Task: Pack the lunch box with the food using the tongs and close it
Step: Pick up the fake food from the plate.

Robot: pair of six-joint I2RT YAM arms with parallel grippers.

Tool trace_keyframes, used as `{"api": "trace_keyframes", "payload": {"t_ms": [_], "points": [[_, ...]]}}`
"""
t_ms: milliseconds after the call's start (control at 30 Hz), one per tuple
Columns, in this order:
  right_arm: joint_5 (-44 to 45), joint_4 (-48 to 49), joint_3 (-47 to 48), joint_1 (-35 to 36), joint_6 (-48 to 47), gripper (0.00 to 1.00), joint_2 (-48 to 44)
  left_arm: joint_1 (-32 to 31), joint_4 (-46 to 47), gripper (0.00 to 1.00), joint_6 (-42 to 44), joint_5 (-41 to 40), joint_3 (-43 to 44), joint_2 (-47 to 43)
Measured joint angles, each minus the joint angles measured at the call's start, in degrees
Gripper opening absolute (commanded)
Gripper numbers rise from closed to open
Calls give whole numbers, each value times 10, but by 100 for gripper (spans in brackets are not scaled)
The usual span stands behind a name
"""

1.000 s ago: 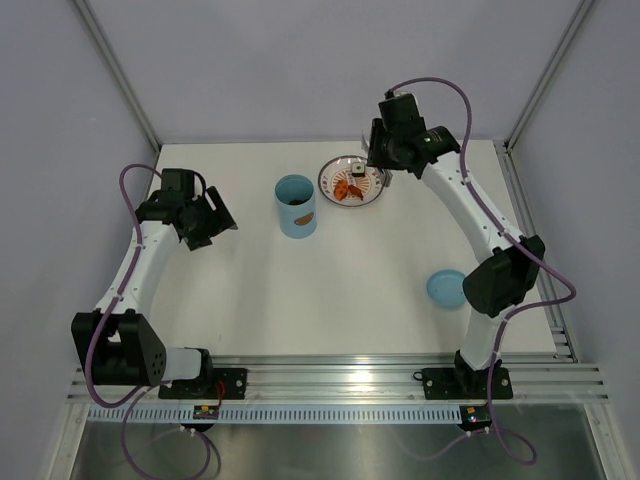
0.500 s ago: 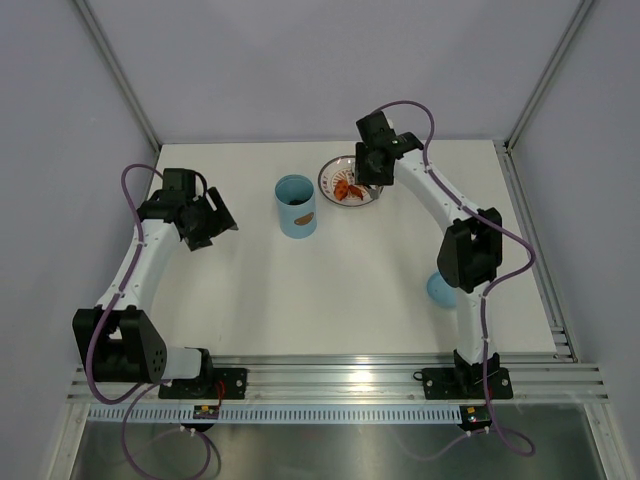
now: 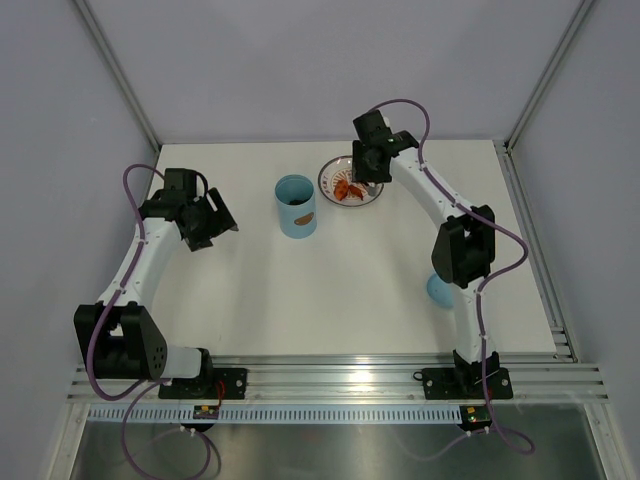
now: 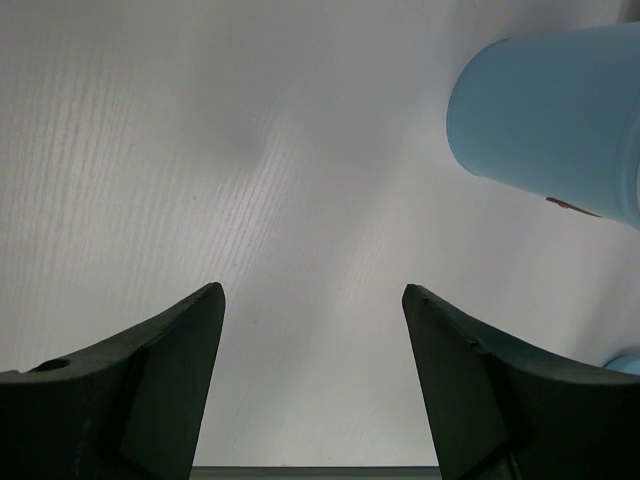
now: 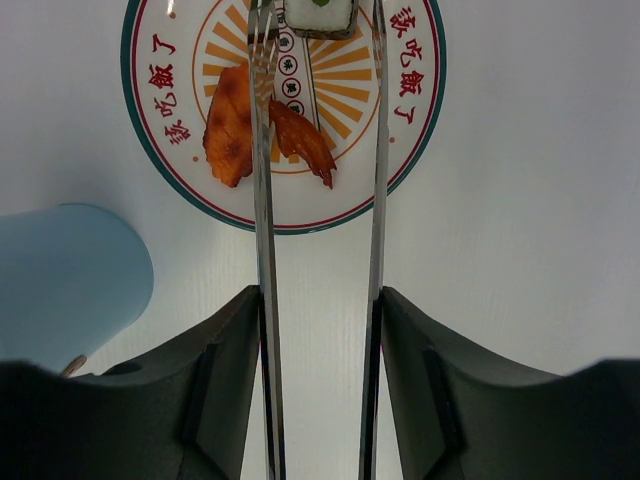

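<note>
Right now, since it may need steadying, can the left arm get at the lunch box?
Probably yes: the left gripper is open and empty, and only table shows between it and the lunch box.

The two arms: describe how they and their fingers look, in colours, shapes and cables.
The left arm and the right arm share one build: slim white links between bulky black joint housings, with a purple cable looping along each. The fingers are black, broad wedges tapering to blunt tips, alike on both wrists.

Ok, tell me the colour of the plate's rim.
Plate rim: green edge, red line inside; clearest in right wrist view.
</note>
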Motion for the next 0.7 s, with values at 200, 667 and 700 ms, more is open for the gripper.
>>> {"api": "trace_keyframes", "payload": {"t_ms": [200, 667, 700], "points": [[1, -3, 13, 0, -2, 58, 26, 0, 0, 76, 0, 0, 0, 0], [1, -12, 59, 0, -4, 59, 68, 0, 0, 76, 0, 0, 0, 1], [1, -13, 61, 0, -4, 59, 71, 0, 0, 76, 0, 0, 0, 1]]}}
